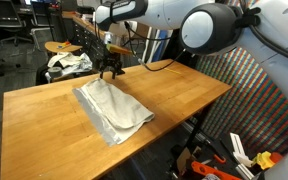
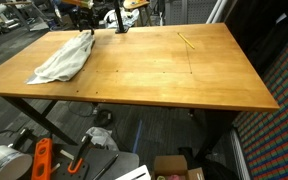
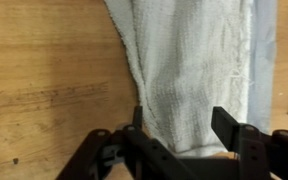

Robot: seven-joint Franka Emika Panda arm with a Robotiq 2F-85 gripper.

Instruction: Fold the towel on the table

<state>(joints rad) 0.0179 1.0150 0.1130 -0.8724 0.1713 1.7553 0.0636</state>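
Towel, position: the towel (image 1: 114, 112) lies on the desk (image 1: 189, 88), towards one end of it, rumpled into a long strip; in an exterior view (image 2: 64, 58) it sits near a far corner of the top.
Towel, long axis: it runs lengthwise across the desk, from the end under the jaws towards the opposite long edge. In the wrist view the towel (image 3: 194, 60) stretches straight away from the jaws, up the picture.
Jaws, relation to towel: they stand directly over one short end of the strip, low and close to the cloth. The rest of the towel lies ahead of them, and bare wood shows to one side.
Jaws, state: parted and pinching nothing. The two fingers (image 3: 229, 125) stand apart with the cloth slack across the gap between them. One finger is at the towel's side edge and the other is over the cloth.
Judgement, coming move: any further fold would turn on this end, since the jaws already straddle it.
Nearer arm: the only arm (image 1: 214, 25) reaches in over the desk's far side.
Count: one towel, one desk, one arm, one pair of jaws.
Count, off the desk: one patterned fabric bundle (image 1: 69, 63), resting beside one round stool (image 1: 56, 47).
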